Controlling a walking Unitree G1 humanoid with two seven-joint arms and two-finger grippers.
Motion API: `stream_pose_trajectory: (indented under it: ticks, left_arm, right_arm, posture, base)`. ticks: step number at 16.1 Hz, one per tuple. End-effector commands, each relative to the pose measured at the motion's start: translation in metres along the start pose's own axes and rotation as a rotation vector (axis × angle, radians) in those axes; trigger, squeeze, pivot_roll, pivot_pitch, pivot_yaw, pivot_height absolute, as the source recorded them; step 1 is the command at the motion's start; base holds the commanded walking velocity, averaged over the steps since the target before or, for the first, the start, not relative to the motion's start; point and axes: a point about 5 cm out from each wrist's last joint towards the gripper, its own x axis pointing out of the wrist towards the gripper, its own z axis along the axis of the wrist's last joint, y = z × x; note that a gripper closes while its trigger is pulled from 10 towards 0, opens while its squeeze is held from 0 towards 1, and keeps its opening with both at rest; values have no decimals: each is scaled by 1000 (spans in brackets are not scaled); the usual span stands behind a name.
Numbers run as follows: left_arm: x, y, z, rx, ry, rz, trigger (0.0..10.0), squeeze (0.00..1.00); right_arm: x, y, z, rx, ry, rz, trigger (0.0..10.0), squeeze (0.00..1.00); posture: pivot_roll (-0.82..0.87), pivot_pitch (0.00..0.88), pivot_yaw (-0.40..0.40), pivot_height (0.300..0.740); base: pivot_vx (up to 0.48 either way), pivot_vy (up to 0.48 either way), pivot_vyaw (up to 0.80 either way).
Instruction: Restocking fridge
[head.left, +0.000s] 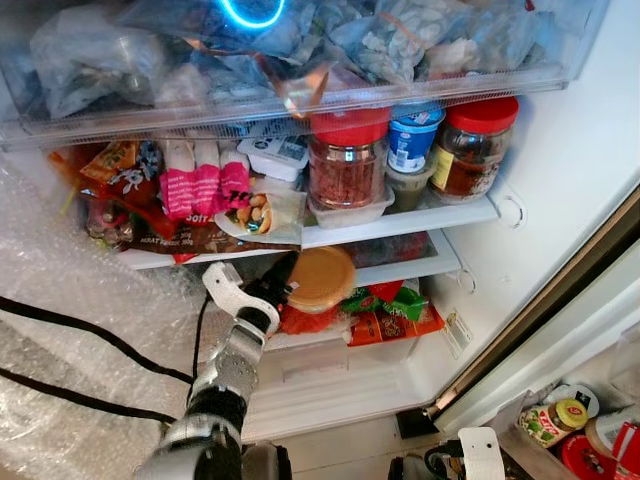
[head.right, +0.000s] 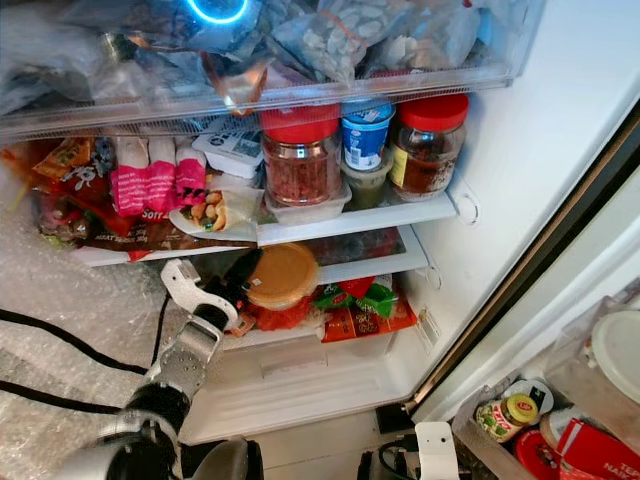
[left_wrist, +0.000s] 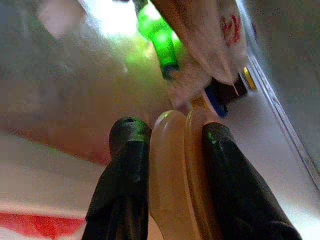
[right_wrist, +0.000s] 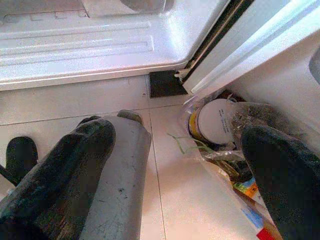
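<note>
The fridge stands wide with packed shelves. My left gripper (head.left: 283, 290) reaches into the lower shelf and is shut on a round tan lid of a container (head.left: 321, 277), held tilted above red and green packets (head.left: 390, 305). In the left wrist view both black fingers (left_wrist: 125, 170) clamp the tan lid's edge (left_wrist: 172, 180), with a green bottle (left_wrist: 157, 35) beyond. My right gripper (right_wrist: 175, 165) hangs low over the tiled floor, open, with nothing between its fingers.
The middle shelf (head.left: 400, 222) carries red-lidded jars (head.left: 347, 160), a blue tub (head.left: 412, 135), pink packets (head.left: 205, 185) and a nut bag. A clear drawer (head.left: 300, 60) of bags sits on top. Bubble wrap (head.left: 70, 300) lies left. Groceries (head.right: 520, 410) wait in the fridge door's shelves at bottom right.
</note>
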Motion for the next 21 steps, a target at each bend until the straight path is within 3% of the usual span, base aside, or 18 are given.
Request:
stream_pose_trajectory:
  ticks: [1,5,7,14,18,19,20,21]
  left_arm:
    - [2,2,5,20,-17,17,10000,0]
    - [9,3,20,46,-81,90,10000,0]
    - [12,1,25,98,-104,116,10000,0]
    - [23,-6,40,85,-167,236,10000,0]
    - [26,-11,42,72,-172,230,10000,24]
    - [26,-12,40,72,-163,222,10000,184]
    - [26,-12,39,71,-158,218,10000,467]
    - [25,-10,38,74,-148,203,10000,1000]
  right_arm:
    - [-18,3,-53,-11,196,13,10000,0]
    - [-23,2,-63,-14,205,13,10000,0]
    - [-26,3,-67,-17,203,15,10000,0]
    - [-32,10,-77,-35,200,42,10000,0]
    - [-33,12,-78,-36,199,46,10000,0]
    - [-33,13,-77,-36,198,48,10000,0]
    - [-32,13,-77,-36,197,49,10000,0]
    - [-31,16,-73,-34,187,53,10000,0]
  posture:
    - [-99,192,12,647]
    - [-148,215,2,647]
    - [-172,231,-6,647]
    - [-227,271,-15,647]
    - [-220,271,-12,647]
    - [-219,271,-11,647]
    - [-216,270,-9,647]
    - [-207,268,-6,647]
  base:
    - [0,0,0]
    - [0,0,0]
    - [0,0,0]
    - [0,0,0]
    - [0,0,0]
    - [0,0,0]
    - [0,0,0]
    - [0,0,0]
